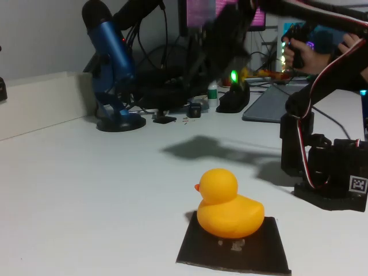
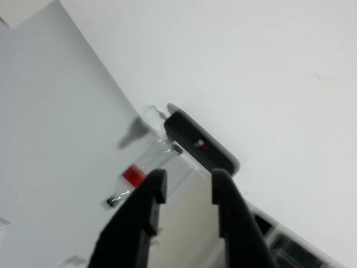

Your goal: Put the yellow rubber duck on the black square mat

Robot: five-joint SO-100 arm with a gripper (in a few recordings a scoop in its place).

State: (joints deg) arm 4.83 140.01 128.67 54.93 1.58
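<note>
The yellow rubber duck sits upright on the black square mat near the front of the white table, beak facing left in the fixed view. My black arm is raised high above the back of the table, motion-blurred and well away from the duck. In the wrist view my gripper is nearly shut: the two black fingers stand close together with nothing between them, pointing at a pale surface.
A blue microphone on a round stand is at the back left. Cables, a black mouse-like object and a grey flat device crowd the back. The arm's base stands at the right. The wrist view shows a black oblong object.
</note>
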